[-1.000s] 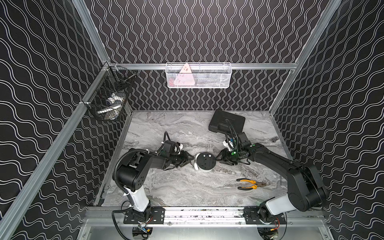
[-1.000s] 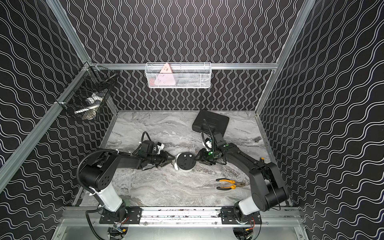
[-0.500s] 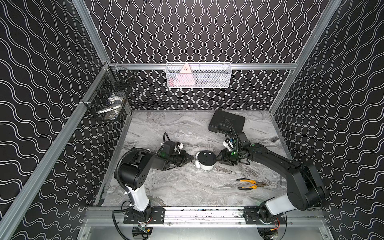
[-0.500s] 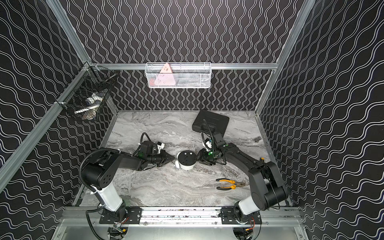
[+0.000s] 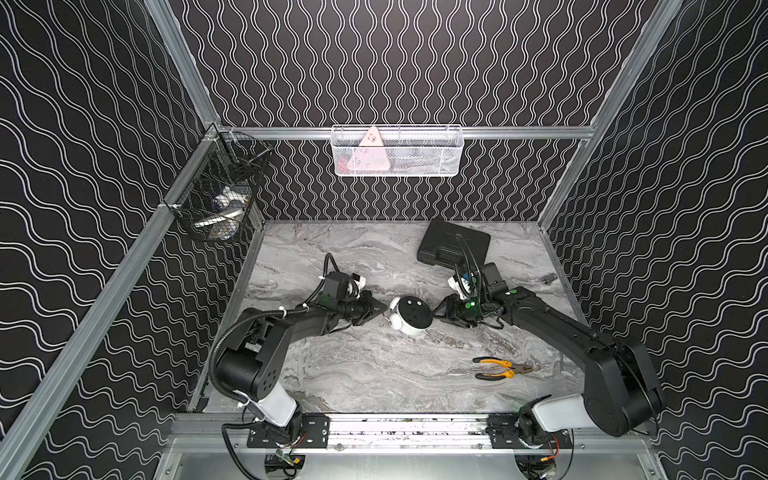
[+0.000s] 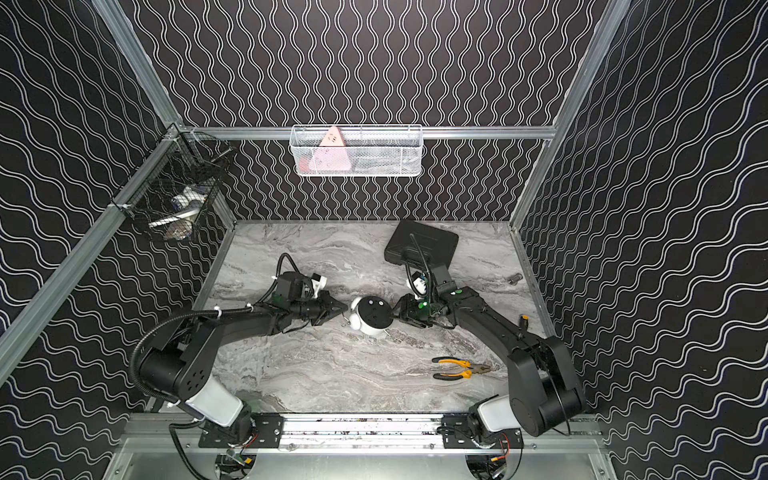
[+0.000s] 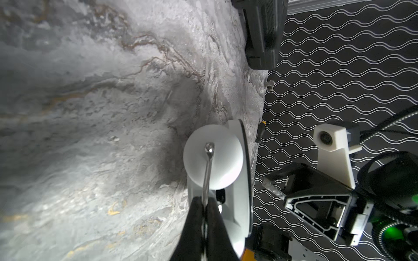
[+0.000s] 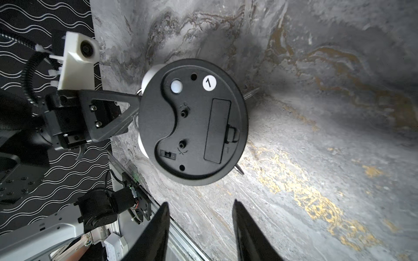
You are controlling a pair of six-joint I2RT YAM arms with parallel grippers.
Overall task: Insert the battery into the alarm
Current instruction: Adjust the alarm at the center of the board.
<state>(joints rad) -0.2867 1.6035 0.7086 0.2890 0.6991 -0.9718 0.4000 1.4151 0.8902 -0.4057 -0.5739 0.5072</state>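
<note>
The alarm [image 5: 411, 319] [image 6: 372, 316] sits tilted mid-table, its black round back panel [image 8: 192, 122] turned up and toward my right gripper. The slot cover [image 8: 217, 131] on that panel is closed. My left gripper [image 7: 204, 200] [image 5: 384, 309] is shut on the thin metal handle [image 7: 208, 167] beside a white bell [image 7: 212, 156]. My right gripper [image 8: 200, 203] [image 5: 438, 311] stands open a short way from the back panel, with nothing between its fingers. The battery is not in view.
Yellow-handled pliers [image 5: 500, 369] lie at the front right. A black case [image 5: 453, 245] sits at the back right, with a small grey cylinder [image 5: 550, 277] by the right wall. A white wire basket [image 5: 397, 151] and a black mesh basket [image 5: 220, 195] hang on the walls.
My left gripper has closed on the alarm's metal handle. The alarm has tipped and shifted a little. The right arm has shifted a little.
</note>
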